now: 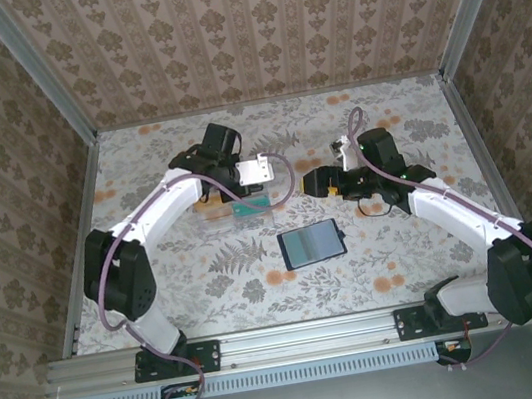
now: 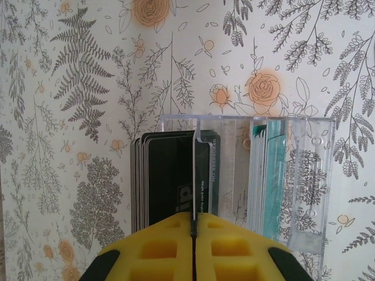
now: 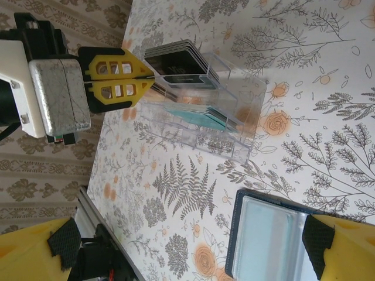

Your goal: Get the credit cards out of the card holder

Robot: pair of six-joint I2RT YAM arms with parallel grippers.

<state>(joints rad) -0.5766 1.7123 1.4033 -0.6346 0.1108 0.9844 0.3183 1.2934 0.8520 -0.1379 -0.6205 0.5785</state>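
The card holder [image 1: 312, 244] lies open on the table, navy-rimmed with a greyish see-through sleeve facing up [image 3: 269, 246]. A clear plastic box [image 2: 304, 175] holds a stack of dark credit cards [image 2: 167, 175] and some teal cards [image 2: 272, 175]. My left gripper [image 2: 194, 231] is shut on the edge of one dark card [image 2: 202, 175] that stands in the box. Its yellow fingers [image 3: 117, 79] show at the box's end in the right wrist view. My right gripper [image 3: 187, 252] hangs open over the table beside the card holder, holding nothing.
Flower-patterned cloth covers the table [image 1: 407, 258]. Wallpapered walls with metal posts close in the left, back and right sides. The box [image 1: 245, 206] sits left of centre, a short way behind the card holder.
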